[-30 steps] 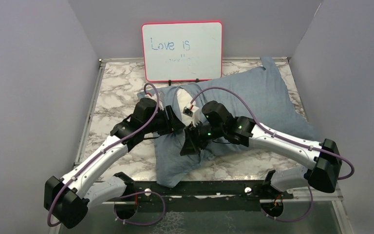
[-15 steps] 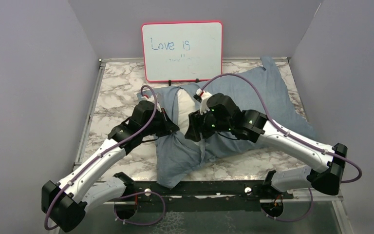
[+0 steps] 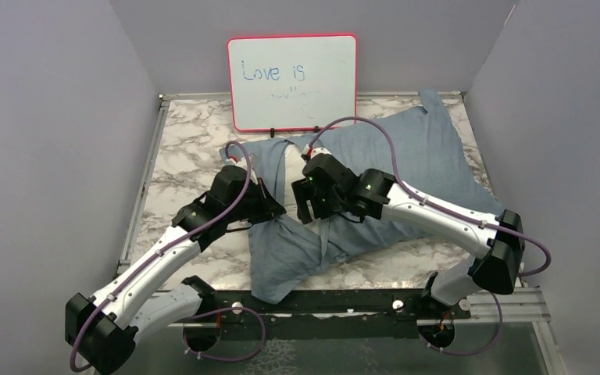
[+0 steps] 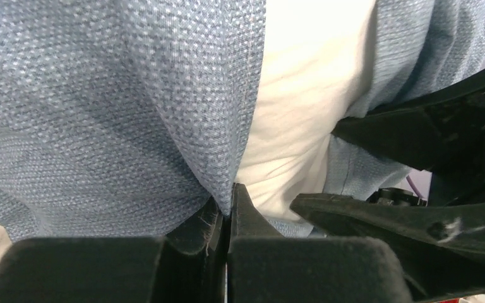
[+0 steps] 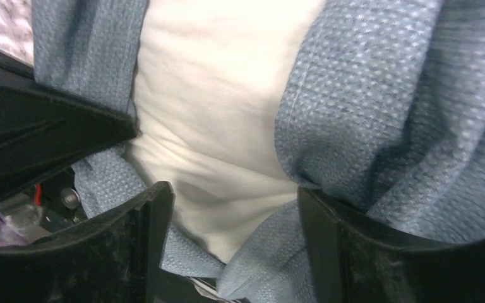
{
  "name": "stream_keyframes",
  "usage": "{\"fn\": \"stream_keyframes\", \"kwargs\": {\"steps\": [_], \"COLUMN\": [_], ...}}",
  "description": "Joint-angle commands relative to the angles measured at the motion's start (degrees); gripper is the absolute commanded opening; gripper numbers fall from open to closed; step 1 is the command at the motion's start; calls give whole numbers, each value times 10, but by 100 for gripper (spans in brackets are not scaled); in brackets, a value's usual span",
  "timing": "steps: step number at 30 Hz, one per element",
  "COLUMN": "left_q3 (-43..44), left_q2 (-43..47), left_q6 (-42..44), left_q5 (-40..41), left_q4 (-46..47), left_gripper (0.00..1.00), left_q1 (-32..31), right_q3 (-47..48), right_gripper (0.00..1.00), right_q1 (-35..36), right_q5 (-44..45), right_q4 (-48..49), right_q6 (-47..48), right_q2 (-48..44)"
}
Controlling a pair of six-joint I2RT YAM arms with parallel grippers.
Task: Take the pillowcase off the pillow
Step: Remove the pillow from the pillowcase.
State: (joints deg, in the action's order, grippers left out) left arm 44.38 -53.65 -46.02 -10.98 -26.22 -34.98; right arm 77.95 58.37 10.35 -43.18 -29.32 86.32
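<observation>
Broadly, the job is only at its opening stage. On the grey-veined marble worktop (image 3: 187,156) the dusty blue-grey cloth pillowcase (image 3: 422,156) lies slantwise, from the far right corner down toward the near edge. It is full and rounded along most of its length, so by my reading nearly all of the filling is inside it. The plump white fabric pillow (image 3: 291,168) shows only as a narrow pale strip where the cloth parts, just in front of the red-framed whiteboard (image 3: 291,82) propped against the back wall. None of the tan and green block pattern can be seen from here.

Both arms meet at that gap. The left claw (image 4: 228,202) is pressed together on the hem of the pillowcase, pinching a fold of blue weave right beside the bare white fabric. The right claw (image 5: 233,208) stands spread, one finger on each side of the exposed white patch and the neighbouring blue edge, gripping nothing that I can make out.

Done so far, as I judge it: the mouth is found and one lip is caught. What is left is almost everything: catching the pillow or the other lip, then drawing the cloth sleeve clear along the whole length.
</observation>
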Motion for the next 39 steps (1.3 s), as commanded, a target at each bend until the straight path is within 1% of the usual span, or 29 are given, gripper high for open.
{"fn": "stream_keyframes", "kwargs": {"steps": [1, 2, 6, 8, 9, 10, 11, 12, 13, 16, 18, 21, 23, 25, 27, 30, 32, 36, 39], "left_q3": [-14, -16, -19, -22, -21, -17, -14, -13, -13, -14, -18, -30, -46, -70, -92, -137, -159, -172, -178], "left_q2": [19, 19, 17, 23, 28, 35, 45, 57, 70, 113, 145, 188, 203, 208, 204, 183, 165, 154, 161], "left_q6": [0, 0, 1, 2, 3, 2, 0, -2, -10, -54, -96, -161, -197, -218, -217, -211, -208, -191, -184], "left_q5": [-14, -14, -18, -12, 0, 21, 49, 78, 118, 232, 285, 319, 320, 306, 268, 209, 192, 180, 180], "left_q4": [-16, -16, -16, -19, -28, -50, -75, -102, -136, -245, -304, -342, -348, -331, -285, -197, -165, -140, -135], "left_gripper": [0, 0, 0, 0, 0, 0, 0, 0, 0, 0, 0, 0, 0, 0, 0, 0, 0, 0, 0], "left_q1": [-4, -4, -4, -4, -4, -4, -4, -4, -4, -4, -4, -3, -3, -4, -4, -4, -4, -4, -4], "right_q3": [29, 31, 20, -5, -13, -19, -21, -23, -23, -30, -45, -59, -61, -62, -62, -57, -51, -44, -40], "right_gripper": [90, 94, 96, 96, 96, 95, 92, 86, 82, 81, 81, 81, 81, 81, 81, 81, 82, 84, 84], "right_q1": [0, 1, 5, 6, 6, 6, 6, 5, 3, -18, -34, -54, -61, -62, -62, -62, -61, -60, -59], "right_q5": [96, 97, 105, 124, 149, 180, 210, 239, 260, 264, 253, 230, 219, 209, 183, 104, 58, -38, -138], "right_q4": [-52, -52, -50, -28, -27, -32, -39, -47, -53, -45, -27, -13, -11, -11, -3, 25, 36, 75, 117], "right_q6": [-22, -20, -26, -33, -49, -65, -82, -99, -112, -125, -124, -117, -112, -109, -93, -56, -36, 18, 55], "right_q2": [0, 2, 36, 58, 68, 81, 91, 99, 102, 96, 83, 74, 74, 73, 67, 45, 21, -42, -92]}}
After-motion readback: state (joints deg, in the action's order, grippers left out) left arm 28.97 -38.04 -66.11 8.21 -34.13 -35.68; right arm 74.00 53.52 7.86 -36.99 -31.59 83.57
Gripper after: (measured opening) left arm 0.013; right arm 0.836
